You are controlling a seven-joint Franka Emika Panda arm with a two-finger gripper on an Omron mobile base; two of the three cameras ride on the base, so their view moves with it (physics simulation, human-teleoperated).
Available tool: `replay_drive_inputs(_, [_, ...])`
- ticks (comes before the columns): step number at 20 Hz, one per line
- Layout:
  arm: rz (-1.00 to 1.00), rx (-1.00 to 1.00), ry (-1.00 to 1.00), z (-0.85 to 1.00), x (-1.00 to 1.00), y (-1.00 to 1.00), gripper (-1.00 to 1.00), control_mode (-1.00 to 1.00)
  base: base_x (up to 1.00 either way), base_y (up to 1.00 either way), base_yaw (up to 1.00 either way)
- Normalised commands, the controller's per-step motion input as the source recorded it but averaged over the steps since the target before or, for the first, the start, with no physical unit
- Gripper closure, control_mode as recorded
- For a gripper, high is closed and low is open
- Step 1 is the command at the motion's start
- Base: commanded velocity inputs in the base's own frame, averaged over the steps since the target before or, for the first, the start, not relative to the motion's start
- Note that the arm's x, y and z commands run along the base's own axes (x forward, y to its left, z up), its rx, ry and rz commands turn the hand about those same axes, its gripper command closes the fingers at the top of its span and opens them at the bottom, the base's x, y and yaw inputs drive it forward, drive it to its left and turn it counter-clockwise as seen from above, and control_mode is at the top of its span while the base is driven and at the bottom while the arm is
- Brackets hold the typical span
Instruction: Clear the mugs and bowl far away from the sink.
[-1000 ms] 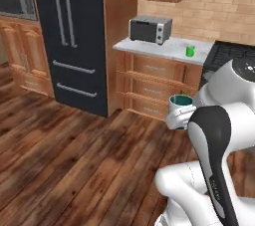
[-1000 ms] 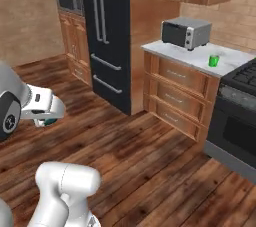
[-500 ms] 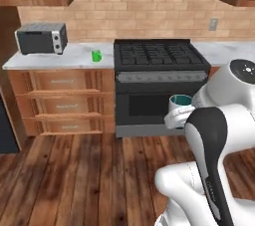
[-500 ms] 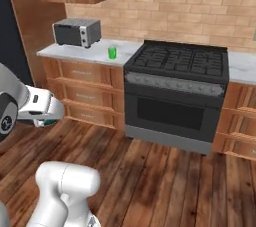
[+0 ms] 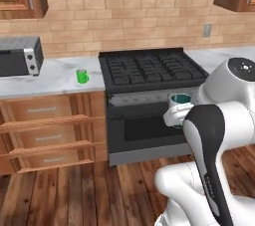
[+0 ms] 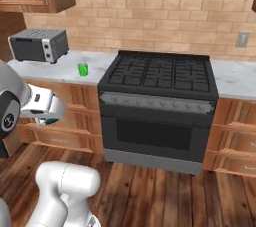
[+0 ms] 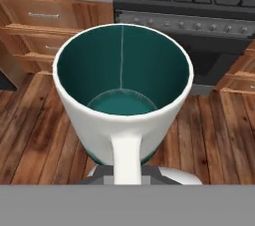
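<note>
- Mugs in sight number two: a white mug with a teal inside (image 7: pixel 122 100) carried by the robot, and a bright green mug (image 5: pixel 82 76) standing on the tabletop (image 5: pixel 50 78).
- The white mug is held upright in front of the arm, above the wooden floor (image 5: pixel 74 190) and in front of the black stove (image 5: pixel 149 70); in the left base view it shows as a teal-rimmed cup (image 5: pixel 180 101) just left of the arm's upper joint.
- The pincer (image 7: pixel 124 172) is clamped on the white mug, its fingers visible at the lower end of the handle; the white handle runs down toward the hand camera.
- The mug's inside looks empty, with a thin pale seam down the far wall.
- The green mug sits on the pale marble tabletop to the left of the stove, near its front edge, between the stove and a grey toaster oven (image 5: pixel 20 56); it is well apart from the held mug.
- From the right base camera, the green mug (image 6: pixel 83 69) stands just left of the stove (image 6: pixel 160 76), with the toaster oven (image 6: pixel 40 45) farther left against the brick wall (image 6: pixel 150 6).
- Wooden drawers (image 5: pixel 47 135) sit below the tabletop, and an oven door (image 6: pixel 157 133) fronts the stove.
- More tabletop (image 6: pixel 232 78) continues to the right of the stove.
</note>
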Motion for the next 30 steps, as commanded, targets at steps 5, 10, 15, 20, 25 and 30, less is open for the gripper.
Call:
replay_drive_inputs(5, [0.0,0.0,0.0,0.0,0.0,0.0,1.0,1.0,1.0,0.38,-0.11])
replay_drive_inputs(10, [0.0,0.0,0.0,0.0,0.0,0.0,1.0,1.0,1.0,0.13,-0.04])
replay_drive_inputs(15, [0.0,0.0,0.0,0.0,0.0,0.0,1.0,1.0,1.0,-0.05,0.0])
replay_drive_inputs(20, [0.0,0.0,0.0,0.0,0.0,0.0,1.0,1.0,1.0,0.49,-0.01])
replay_drive_inputs(25, [0.0,0.0,0.0,0.0,0.0,0.0,1.0,1.0,1.0,0.4,-0.01])
replay_drive_inputs(30, [0.0,0.0,0.0,0.0,0.0,0.0,1.0,1.0,1.0,0.4,0.02])
